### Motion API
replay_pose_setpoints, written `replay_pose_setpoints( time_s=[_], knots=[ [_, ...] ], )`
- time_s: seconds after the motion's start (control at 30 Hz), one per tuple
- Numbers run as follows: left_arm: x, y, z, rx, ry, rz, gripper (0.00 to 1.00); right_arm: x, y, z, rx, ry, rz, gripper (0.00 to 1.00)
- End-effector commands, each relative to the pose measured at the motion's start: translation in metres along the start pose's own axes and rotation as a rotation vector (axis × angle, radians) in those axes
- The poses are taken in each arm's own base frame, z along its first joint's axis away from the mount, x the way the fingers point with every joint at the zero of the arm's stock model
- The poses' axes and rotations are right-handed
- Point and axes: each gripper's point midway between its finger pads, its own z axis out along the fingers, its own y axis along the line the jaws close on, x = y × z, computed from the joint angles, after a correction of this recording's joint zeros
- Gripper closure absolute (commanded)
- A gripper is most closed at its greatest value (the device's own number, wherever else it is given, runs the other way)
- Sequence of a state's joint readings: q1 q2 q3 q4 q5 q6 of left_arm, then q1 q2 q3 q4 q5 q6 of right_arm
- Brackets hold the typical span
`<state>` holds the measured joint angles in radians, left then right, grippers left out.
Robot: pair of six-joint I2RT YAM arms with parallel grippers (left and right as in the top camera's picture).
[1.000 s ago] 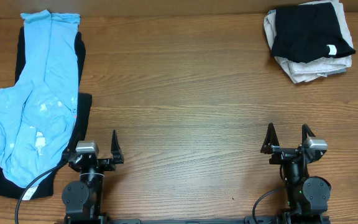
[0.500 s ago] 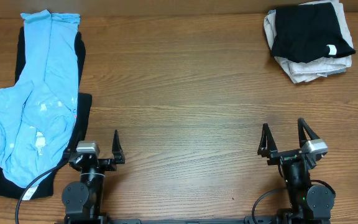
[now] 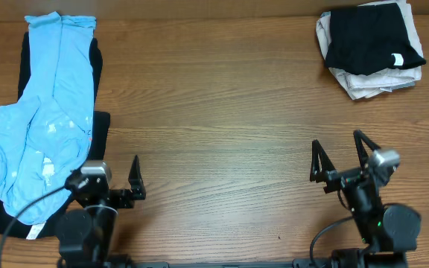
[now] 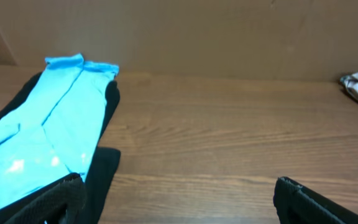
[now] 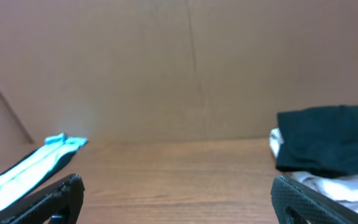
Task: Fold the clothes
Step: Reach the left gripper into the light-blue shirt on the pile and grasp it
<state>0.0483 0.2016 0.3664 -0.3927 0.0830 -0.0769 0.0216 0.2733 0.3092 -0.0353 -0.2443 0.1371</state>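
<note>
The light blue T-shirt (image 3: 47,112) lies crumpled and lengthwise at the table's left, on top of a black garment (image 3: 99,130). Small white print shows on its lower part. It also shows in the left wrist view (image 4: 48,118) and faintly in the right wrist view (image 5: 30,168). My left gripper (image 3: 112,177) is open and empty at the front left, just right of the shirt's lower end. My right gripper (image 3: 339,149) is open and empty at the front right, far from the shirt.
A folded black garment (image 3: 371,37) sits on pale folded clothes (image 3: 371,82) at the back right, also in the right wrist view (image 5: 328,137). Bare wooden table (image 3: 214,112) lies between the two piles. A cardboard wall (image 5: 166,62) backs the table.
Both arms have risen from their rest pose. The right gripper moved forward and turned slightly. The left gripper rose slightly. The clothes have not moved.
</note>
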Motion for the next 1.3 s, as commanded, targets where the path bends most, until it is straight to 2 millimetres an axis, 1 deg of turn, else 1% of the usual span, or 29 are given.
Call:
replay_pose_setpoints(
  time_s=[0.0,0.07,0.2,0.3,0.4,0.5,0.6,0.67,0.73,0.8,0.83,0.87,0.93,1.03,1.13,1.23,1.27],
  knots=[
    [-0.029,-0.002,0.001,0.000,0.052,-0.024,0.00,-0.022,0.014,0.015,-0.065,0.055,0.018,0.00],
    [-0.037,-0.003,0.008,-0.003,0.128,-0.032,0.00,-0.032,0.013,0.027,-0.060,0.089,0.029,0.00],
    [-0.046,-0.004,0.025,-0.003,0.314,-0.044,0.00,-0.056,0.011,0.056,-0.050,0.157,0.051,0.00],
    [-0.052,-0.012,0.041,0.047,0.443,-0.017,0.00,-0.065,0.010,0.083,-0.058,0.244,0.079,0.00],
    [-0.062,-0.017,0.060,0.079,0.531,-0.026,0.00,-0.063,0.007,0.112,-0.063,0.355,0.119,0.00],
    [-0.071,-0.021,0.079,0.110,0.577,-0.044,0.00,-0.053,0.007,0.140,-0.098,0.462,0.167,0.00],
    [-0.076,-0.022,0.099,0.123,0.587,-0.051,0.00,-0.048,0.023,0.171,-0.260,0.482,0.203,0.00],
    [-0.073,-0.020,0.111,0.120,0.593,-0.051,0.00,-0.046,0.036,0.186,-0.380,0.460,0.247,0.00],
    [-0.066,-0.014,0.120,0.095,0.613,-0.055,0.00,-0.041,0.048,0.197,-0.490,0.467,0.345,0.00],
    [-0.057,-0.003,0.125,0.051,0.643,-0.063,0.00,-0.032,0.051,0.205,-0.538,0.492,0.427,0.00],
    [-0.051,0.009,0.126,0.004,0.665,-0.068,0.00,-0.027,0.050,0.209,-0.547,0.503,0.453,0.00],
    [-0.046,0.021,0.127,-0.051,0.682,-0.089,0.00,-0.019,0.049,0.213,-0.544,0.520,0.482,0.00],
    [-0.035,0.052,0.125,-0.185,0.717,-0.168,0.00,-0.001,0.047,0.219,-0.534,0.562,0.517,0.00],
    [-0.021,0.088,0.119,-0.296,0.756,-0.272,0.00,0.026,0.045,0.223,-0.509,0.628,0.555,0.00],
    [-0.006,0.126,0.112,-0.399,0.786,-0.379,0.00,0.048,0.043,0.228,-0.493,0.668,0.562,0.01],
    [0.014,0.156,0.106,-0.483,0.829,-0.474,0.02,0.060,0.040,0.233,-0.461,0.685,0.566,0.01],
    [0.021,0.164,0.104,-0.501,0.846,-0.495,0.04,0.061,0.040,0.233,-0.459,0.685,0.566,0.01]
  ],
)
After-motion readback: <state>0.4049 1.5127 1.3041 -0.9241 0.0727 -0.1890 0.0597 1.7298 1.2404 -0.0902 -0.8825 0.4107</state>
